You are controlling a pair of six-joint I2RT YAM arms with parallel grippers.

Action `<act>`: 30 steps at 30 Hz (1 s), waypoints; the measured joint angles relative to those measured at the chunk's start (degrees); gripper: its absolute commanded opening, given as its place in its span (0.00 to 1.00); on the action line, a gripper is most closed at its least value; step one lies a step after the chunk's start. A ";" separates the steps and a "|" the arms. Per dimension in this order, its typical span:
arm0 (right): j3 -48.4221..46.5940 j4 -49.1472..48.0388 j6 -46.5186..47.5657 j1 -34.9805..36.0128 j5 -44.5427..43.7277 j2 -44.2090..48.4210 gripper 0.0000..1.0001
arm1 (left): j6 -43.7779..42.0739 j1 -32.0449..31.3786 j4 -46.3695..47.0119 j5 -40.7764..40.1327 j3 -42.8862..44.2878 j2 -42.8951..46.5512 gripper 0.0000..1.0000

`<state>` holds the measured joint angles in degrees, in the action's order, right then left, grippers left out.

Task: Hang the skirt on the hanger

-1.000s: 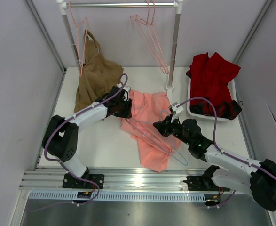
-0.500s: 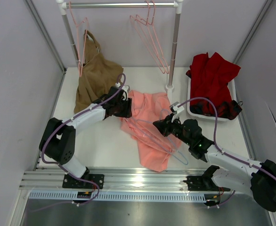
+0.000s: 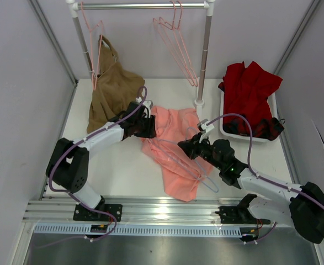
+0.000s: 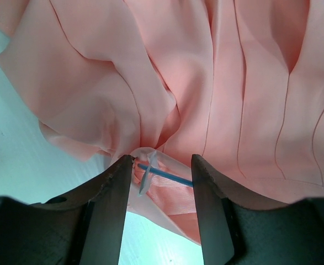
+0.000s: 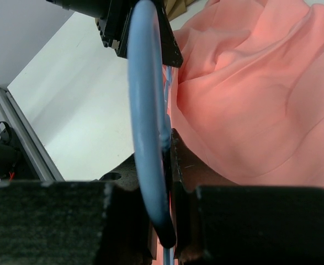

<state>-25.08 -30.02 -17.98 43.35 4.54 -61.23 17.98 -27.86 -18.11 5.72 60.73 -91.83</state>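
The salmon-pink skirt (image 3: 175, 152) lies crumpled in the middle of the white table. The light blue wire hanger (image 3: 197, 168) rests across it. My right gripper (image 3: 187, 148) is shut on the hanger's hook (image 5: 145, 110), with the skirt (image 5: 250, 99) just beyond it. At the skirt's upper left edge my left gripper (image 3: 150, 128) is open. In the left wrist view its jaws (image 4: 162, 165) straddle a fold of the skirt (image 4: 206, 83), and a short stretch of hanger wire (image 4: 167, 174) pokes out of that fold.
A tan-brown garment (image 3: 115, 91) hangs from a pink hanger on the rack at the back left. More pink hangers (image 3: 178, 47) hang beside the rack post (image 3: 203, 61). A white bin (image 3: 226, 130) with a dark red garment (image 3: 250, 91) stands at the right.
My right gripper has shifted slightly left and away with the hanger. The left arm's elbow has swung a little; its gripper stays at the skirt's edge.
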 measured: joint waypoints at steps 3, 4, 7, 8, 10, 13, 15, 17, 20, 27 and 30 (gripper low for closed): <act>-0.02 -1.05 -0.37 0.00 0.04 -0.92 0.00 | -0.02 0.00 0.02 0.55 -0.02 0.00 0.52; -0.02 -1.29 -0.44 0.00 0.04 -1.14 0.00 | -0.02 0.00 0.04 0.61 -0.04 0.00 0.53; -0.31 -1.99 -0.46 0.00 0.04 -1.75 0.00 | -0.04 0.02 0.09 0.98 -0.04 0.00 0.52; -0.50 -2.05 -0.44 0.00 0.04 -2.01 0.00 | -0.04 0.02 0.09 1.03 -0.04 0.00 0.52; -0.87 -2.56 -0.44 0.00 0.04 -2.60 0.00 | -0.11 0.04 0.07 1.14 -0.04 0.00 0.52; -1.31 -3.30 -0.42 0.00 0.02 -3.50 0.00 | -0.46 0.04 0.07 1.53 -0.02 0.02 0.52; -1.66 -3.63 -0.44 0.00 0.00 -3.98 0.00 | -0.50 0.04 0.04 2.01 -0.02 0.04 0.52; -1.75 -4.13 -0.44 0.00 0.00 -4.20 0.00 | -0.50 0.04 -0.02 2.27 -0.02 0.24 0.52; -1.77 -4.59 -0.44 0.00 -0.02 -4.20 0.00 | -0.55 0.04 -0.07 2.78 -0.02 1.01 0.52; -2.05 -5.25 -0.48 0.00 -0.22 -4.15 0.00 | -0.57 0.04 -0.87 4.52 0.15 2.93 0.52; -2.14 -5.55 -0.55 0.00 -0.22 -4.15 0.00 | -0.57 0.02 -1.14 5.44 0.15 3.80 0.51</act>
<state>-27.22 -35.57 -18.52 43.35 4.32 -65.39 17.41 -27.83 -19.25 11.16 60.88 -88.03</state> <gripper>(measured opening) 0.118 0.516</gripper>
